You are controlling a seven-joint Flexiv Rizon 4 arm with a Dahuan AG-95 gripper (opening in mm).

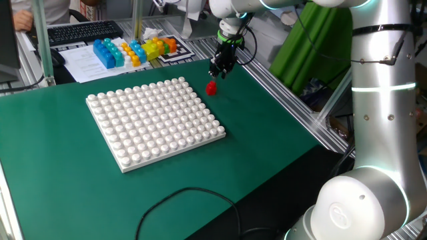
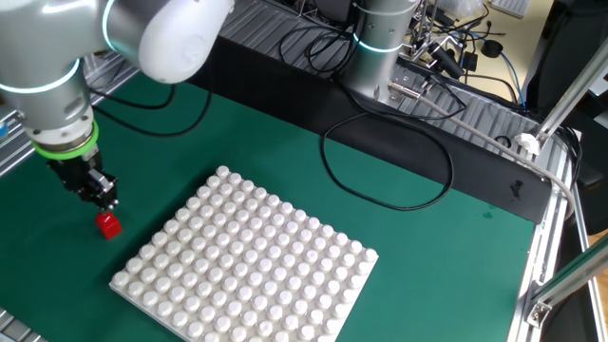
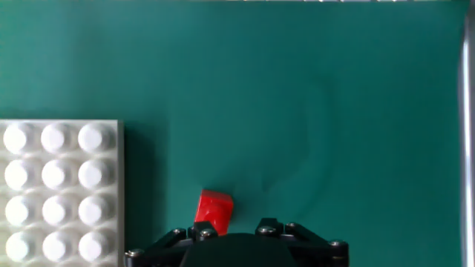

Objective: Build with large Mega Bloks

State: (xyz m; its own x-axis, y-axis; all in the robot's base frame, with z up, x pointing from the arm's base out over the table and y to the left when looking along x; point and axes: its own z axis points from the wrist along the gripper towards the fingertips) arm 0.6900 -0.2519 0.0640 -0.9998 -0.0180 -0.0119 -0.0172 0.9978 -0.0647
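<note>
Red Mega Blok [image 1: 211, 88]: one small brick, about a single stud wide, lying alone on the green table [image 1: 53, 167]. It lies just off the white studded baseplate [image 1: 155, 120], at about 1 o'clock from the plate's centre in one fixed view, beside the plate's far right corner and not touching it. In the other fixed view the brick [image 2: 109, 225] lies at 9 o'clock of the baseplate [image 2: 249, 268], apart from its edge.

Hand [image 1: 221, 71]: black, two-fingered, hanging above the brick at its 1 o'clock and clear of it, holding nothing. Its fingers are partly spread. In the other fixed view the hand [image 2: 99, 195] sits just above the brick. In the hand view the brick [image 3: 214, 210] shows at 6 o'clock, just above the hand's dark body.

Spare bricks [image 1: 133, 51]: a cluster of blue, orange and yellow pieces at 11 o'clock, beyond the green mat, well apart from the red one.

Black cable [image 1: 180, 200]: looped on the table at 6 o'clock.
</note>
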